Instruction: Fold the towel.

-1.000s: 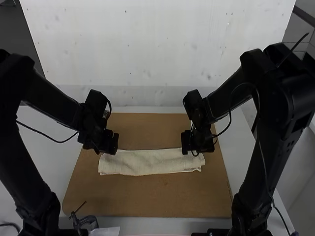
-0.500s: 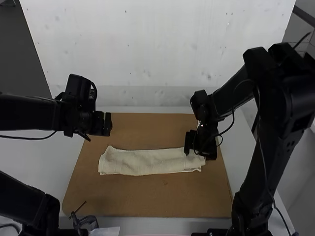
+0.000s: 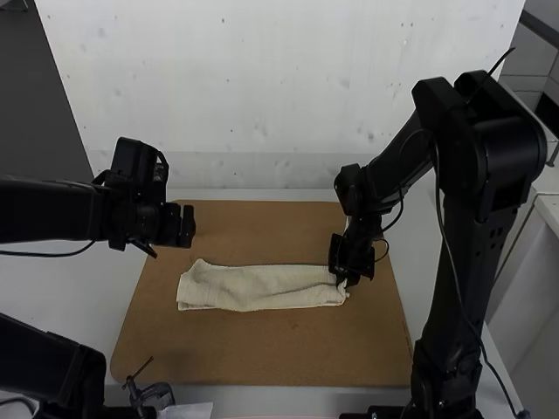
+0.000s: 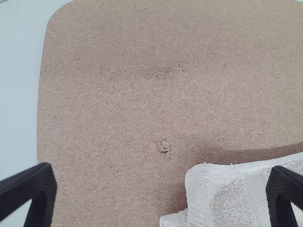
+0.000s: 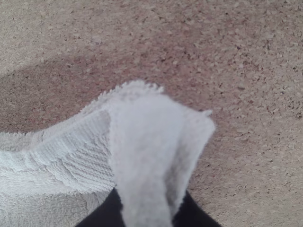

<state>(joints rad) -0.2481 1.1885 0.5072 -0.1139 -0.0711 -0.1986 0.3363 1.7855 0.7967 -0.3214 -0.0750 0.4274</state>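
A brown cork board (image 3: 262, 349) lies on a white table (image 3: 79, 279), with a clamp (image 3: 155, 393) at the board's near left corner. The towel (image 3: 262, 286) lies in a long folded strip across the middle, roughly parallel to the near edge. Toward the right edge, the right gripper (image 3: 346, 278) pinches the towel's raised end. Near the far left corner, the left gripper (image 3: 187, 225) hangs with fingers wide apart.

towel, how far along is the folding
Looks done: the towel lies in a long, narrow strip, apparently folded lengthwise. In hand: the right gripper pinches one end, bunching it. Left to do: probably folding the strip shorter, as it lies stretched out; the left gripper is open, empty.
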